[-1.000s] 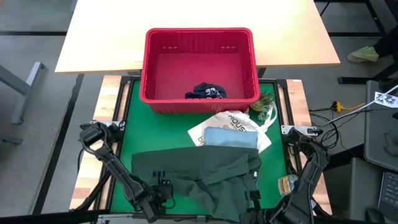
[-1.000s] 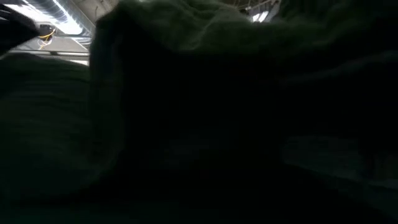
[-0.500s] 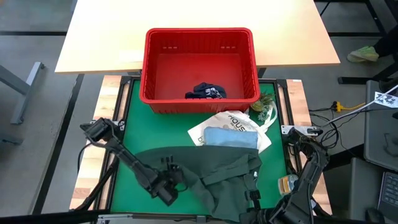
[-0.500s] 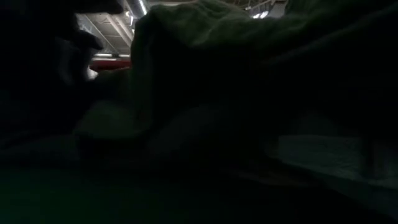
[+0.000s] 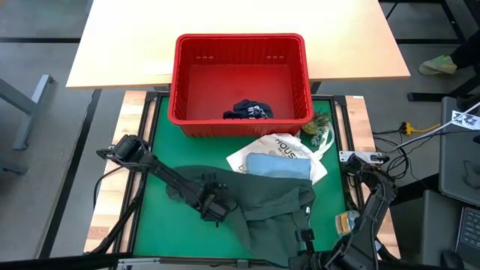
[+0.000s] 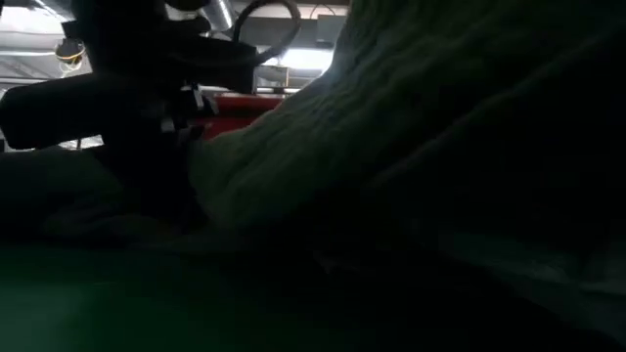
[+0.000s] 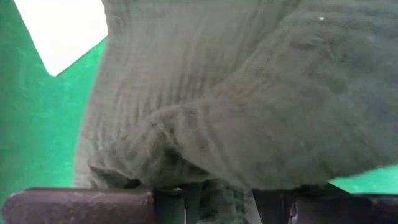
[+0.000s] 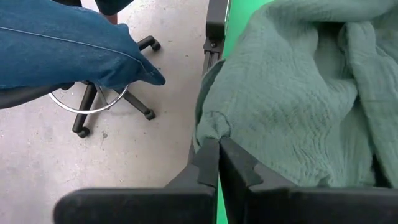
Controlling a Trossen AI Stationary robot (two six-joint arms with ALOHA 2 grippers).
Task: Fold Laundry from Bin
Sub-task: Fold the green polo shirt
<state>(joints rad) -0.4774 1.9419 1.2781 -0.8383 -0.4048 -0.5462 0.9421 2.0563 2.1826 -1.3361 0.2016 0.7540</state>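
Green shirt [image 5: 262, 206]: crinkled, bunched, near half of green mat [image 5: 150, 225]. Left gripper [image 5: 214, 206] sits part open on its left fold; right gripper [image 8: 217, 163] pinches its near right edge. Red basket [image 5: 241, 45]: far side, holds dark shorts [image 5: 247, 111].

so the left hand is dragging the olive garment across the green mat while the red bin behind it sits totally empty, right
Not quite: the red bin is not empty. The high view shows a navy garment lying against its near wall. Nor is the left hand gripping: it is part open on the olive garment over the green mat.
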